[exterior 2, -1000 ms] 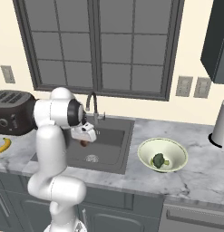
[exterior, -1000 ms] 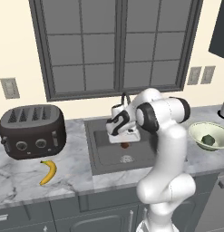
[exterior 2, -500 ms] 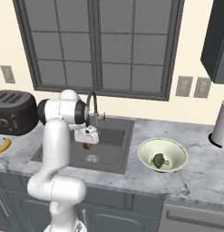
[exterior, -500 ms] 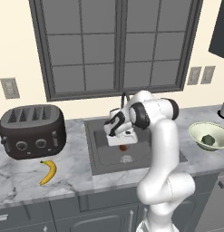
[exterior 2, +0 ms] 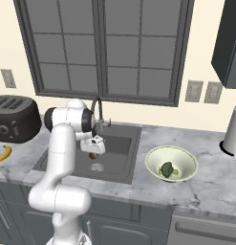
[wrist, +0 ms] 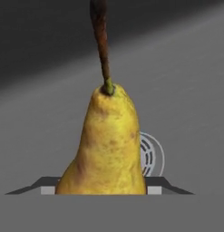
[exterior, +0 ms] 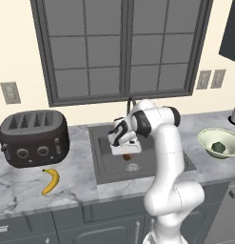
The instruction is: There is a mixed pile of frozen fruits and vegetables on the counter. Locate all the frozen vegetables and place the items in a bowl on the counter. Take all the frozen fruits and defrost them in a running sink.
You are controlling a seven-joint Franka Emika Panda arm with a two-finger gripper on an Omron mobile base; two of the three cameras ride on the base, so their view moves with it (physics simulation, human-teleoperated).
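Note:
My gripper [exterior: 126,152] [exterior 2: 92,152] hangs low over the dark sink [exterior: 109,164] [exterior 2: 117,158], shut on the yellow pear-shaped fruit [exterior: 127,157] [exterior 2: 92,155] [wrist: 106,149]. In the hand view the fruit stands stem-up, close in front of the camera, with the round drain [wrist: 152,156] just behind it. The yellow banana [exterior: 51,181] [exterior 2: 1,154] lies on the marble counter [exterior: 24,190] left of the sink, in front of the toaster. The pale green bowl [exterior: 207,138] [exterior 2: 153,160] sits right of the sink with the broccoli floret [exterior: 218,147] [exterior 2: 167,169] inside.
A black toaster [exterior: 33,138] [exterior 2: 14,124] stands at the back left. The arched dark faucet [exterior 2: 96,112] rises behind the basin, close to my forearm. A white object [exterior 2: 232,129] stands at the far right. The window wall closes the back of the counter.
The arm has swung its elbow inward, and the hand has sunk a little lower over the basin with the fruit still in its jaws. Nothing else moved.

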